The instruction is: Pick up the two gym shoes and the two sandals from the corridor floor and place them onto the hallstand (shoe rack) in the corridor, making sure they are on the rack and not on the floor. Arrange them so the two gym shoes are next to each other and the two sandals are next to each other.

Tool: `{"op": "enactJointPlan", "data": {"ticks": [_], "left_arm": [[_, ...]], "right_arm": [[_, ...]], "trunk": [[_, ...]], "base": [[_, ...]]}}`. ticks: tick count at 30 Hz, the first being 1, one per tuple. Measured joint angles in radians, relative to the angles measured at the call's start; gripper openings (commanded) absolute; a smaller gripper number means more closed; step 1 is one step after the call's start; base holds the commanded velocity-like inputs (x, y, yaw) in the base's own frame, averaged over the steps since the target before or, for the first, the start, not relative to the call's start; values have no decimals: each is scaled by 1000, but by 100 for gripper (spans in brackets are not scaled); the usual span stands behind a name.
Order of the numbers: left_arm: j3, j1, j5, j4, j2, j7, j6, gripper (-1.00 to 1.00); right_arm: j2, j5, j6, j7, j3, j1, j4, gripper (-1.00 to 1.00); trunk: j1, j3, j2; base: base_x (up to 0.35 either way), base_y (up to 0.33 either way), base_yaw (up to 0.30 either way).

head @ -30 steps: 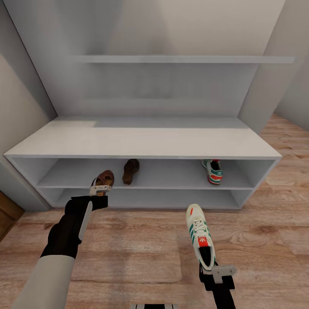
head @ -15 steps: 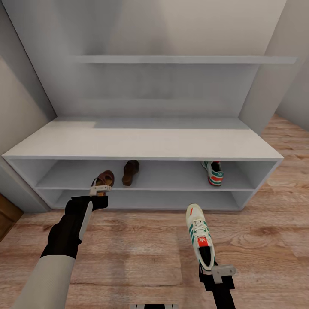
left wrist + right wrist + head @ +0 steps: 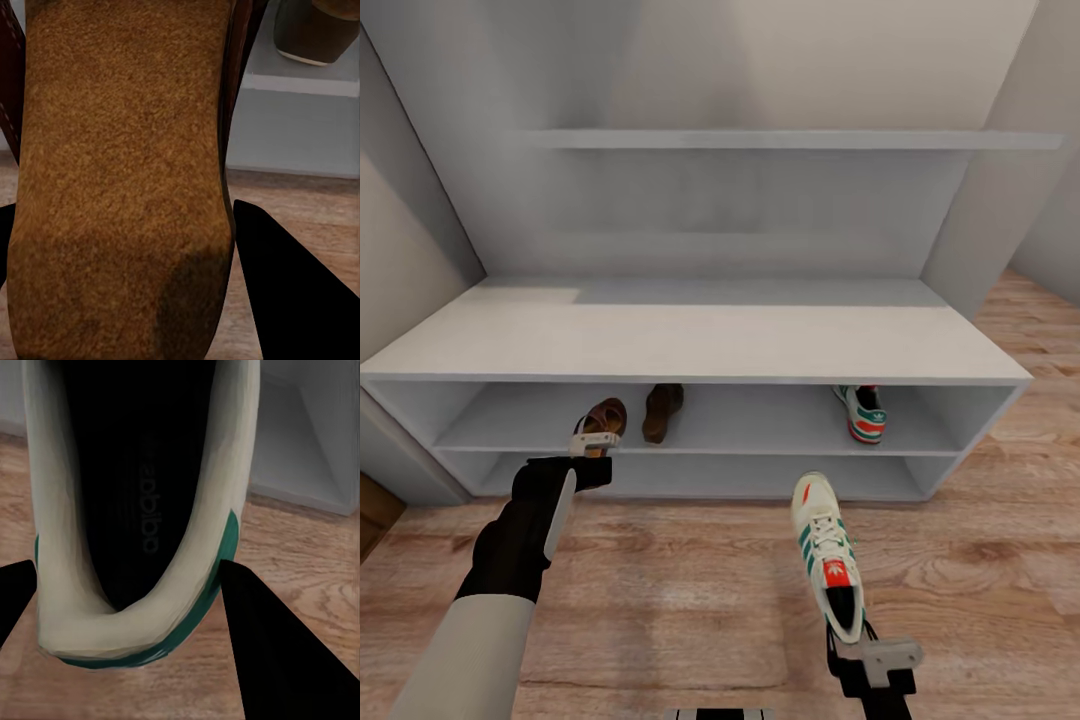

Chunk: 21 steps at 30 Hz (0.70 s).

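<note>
Brown wood-grain corridor floor (image 3: 660,590) runs up to the pale hallstand (image 3: 690,340), whose flat top and two open shelf levels stretch across my head view, with a floating shelf (image 3: 780,139) on the back panel above.

Far left, my left gripper (image 3: 593,441) is clamped on the heel end of one sandal (image 3: 603,416) — its toe points into the upper shelf opening and its front seems to sit at the shelf's front edge. In the left wrist view the tan footbed of that sandal (image 3: 120,172) lies between my fingers (image 3: 292,292). Just beside it to the right, the second sandal (image 3: 660,410) rests on the same upper shelf, near the first but apart from it; the left wrist view catches its heel (image 3: 315,30) above the shelf edge.

Further right, over the floor in front of the rack, my right gripper (image 3: 875,652) is closed on the heel of one gym shoe (image 3: 825,555) — toe aimed at the hallstand, held clear of the shelves. The right wrist view looks down into this gym shoe (image 3: 142,510), cream rim and green sole trim between the fingers (image 3: 292,652).

Toward the right end of the upper shelf, the other gym shoe (image 3: 862,412) lies, well apart from the sandals.
</note>
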State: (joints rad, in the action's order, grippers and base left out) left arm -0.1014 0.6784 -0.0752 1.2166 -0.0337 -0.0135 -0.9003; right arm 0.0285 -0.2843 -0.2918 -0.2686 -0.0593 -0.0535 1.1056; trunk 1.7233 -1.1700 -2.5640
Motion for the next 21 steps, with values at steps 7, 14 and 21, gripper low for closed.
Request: {"op": "enactJointPlan", "data": {"ticks": [7,14,21], "left_arm": [[0,0,0,0,0,0,0,-100],[0,0,0,0,0,0,0,-100],[0,1,-1,0,0,0,0,-100]], "right_arm": [[-43,9,-23,3,22,-26,39,-100],[-55,11,-28,4,24,-30,50,-100],[-56,11,-29,3,24,-31,53,-100]], "trunk": [[0,0,0],[0,0,0],[0,0,0]], "base": [[32,0,0],[6,0,0],[104,0,0]]}}
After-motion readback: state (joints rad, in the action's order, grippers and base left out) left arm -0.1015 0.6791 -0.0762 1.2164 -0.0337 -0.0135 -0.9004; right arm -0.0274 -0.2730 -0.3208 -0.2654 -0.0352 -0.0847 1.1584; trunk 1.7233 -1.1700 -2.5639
